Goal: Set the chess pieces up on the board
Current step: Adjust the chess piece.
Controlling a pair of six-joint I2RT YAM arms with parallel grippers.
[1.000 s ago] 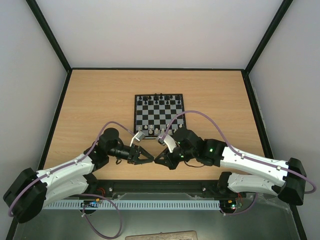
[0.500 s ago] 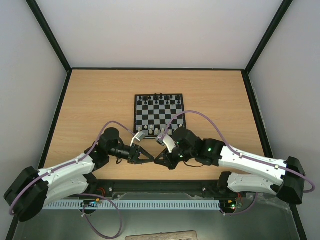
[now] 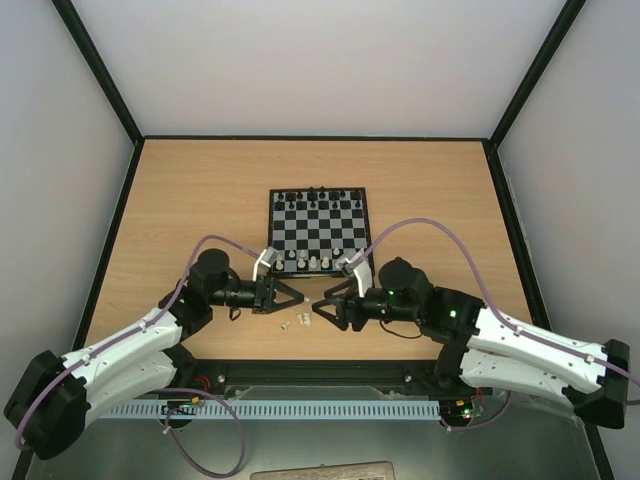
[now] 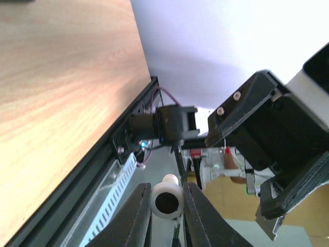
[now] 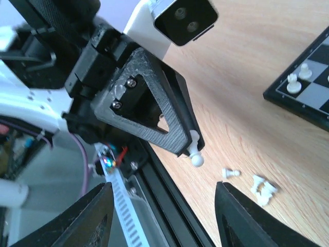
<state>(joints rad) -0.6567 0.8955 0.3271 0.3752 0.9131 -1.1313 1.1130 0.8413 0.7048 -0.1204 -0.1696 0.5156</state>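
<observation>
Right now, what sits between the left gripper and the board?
Only bare tabletop, clearest in the right wrist view: nothing lies between the left gripper, shut on a pawn, and the board.

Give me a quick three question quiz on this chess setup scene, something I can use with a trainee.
1. True or false: the left gripper pinches a white pawn between its fingers.
2. Where do the loose white pieces lie? A, on the board; B, on the table, off the board's near edge; C, in the right gripper.
3. Fill in: the right gripper's fingers stand ____.
Key: 1 true; 2 B; 3 open.
</observation>
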